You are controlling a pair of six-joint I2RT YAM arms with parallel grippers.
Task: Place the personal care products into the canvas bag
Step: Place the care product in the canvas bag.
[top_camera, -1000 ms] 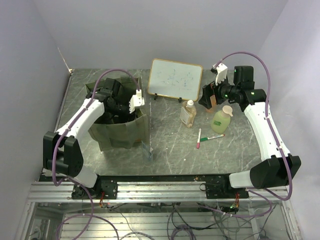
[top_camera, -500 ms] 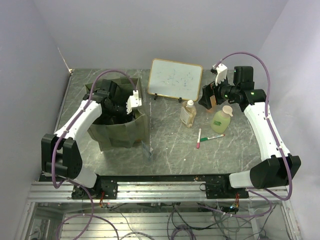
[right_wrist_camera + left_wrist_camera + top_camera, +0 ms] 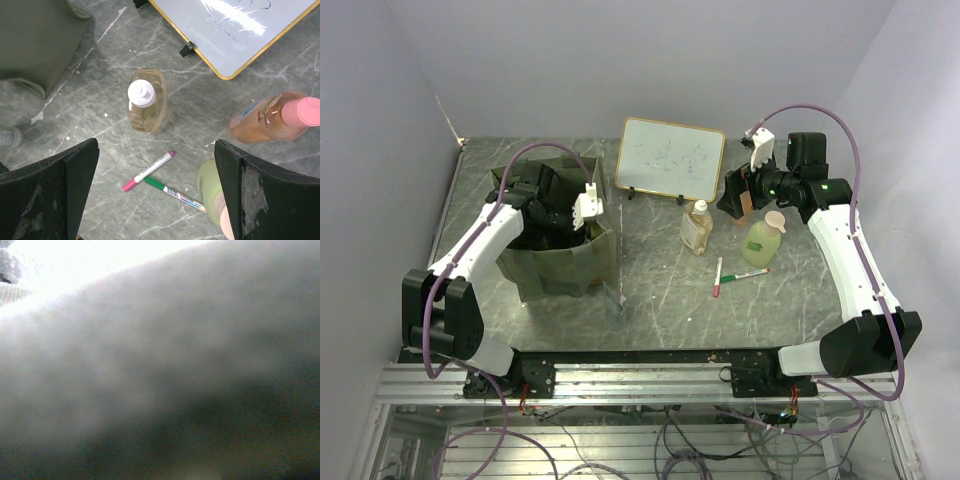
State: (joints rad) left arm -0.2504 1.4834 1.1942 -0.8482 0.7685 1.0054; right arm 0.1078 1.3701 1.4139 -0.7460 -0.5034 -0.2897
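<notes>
The canvas bag (image 3: 560, 265) stands at the left of the bench (image 3: 660, 290). It is soft-walled and its mouth is open, so it may sag or shift if pushed. The left end effector (image 3: 552, 212) is sunk into that mouth. Its wrist view is only a grey blur, so I cannot tell whether its jaws are apart or clamped on anything.

The whiteboard (image 3: 672, 158) is propped at the far middle and is not part of the job.

3 bottles stand on the bench to the right of the bag, well apart from it.
- **Green pump bottle** (image 3: 210, 185): it is squat and probably light. Its peach pump is a poor hold, so the body is the better place to grip.
- **Amber bottle** (image 3: 145, 102): it has a white cap, stands upright alone and looks nearly full, so likely the heaviest. Its plastic is smooth and may slip, so I would pinch the flat sides below the shoulder.
- **Orange bottle** (image 3: 270, 120): it has a pink cap and sits at the far right near the whiteboard's corner. Its waist looks the safest place to hold.

The right end effector (image 3: 156, 150) hangs above these with jaws spread wide and nothing between them.

2 marker pens (image 3: 148, 171) lie just near of the amber bottle and should be left where they are.
</notes>
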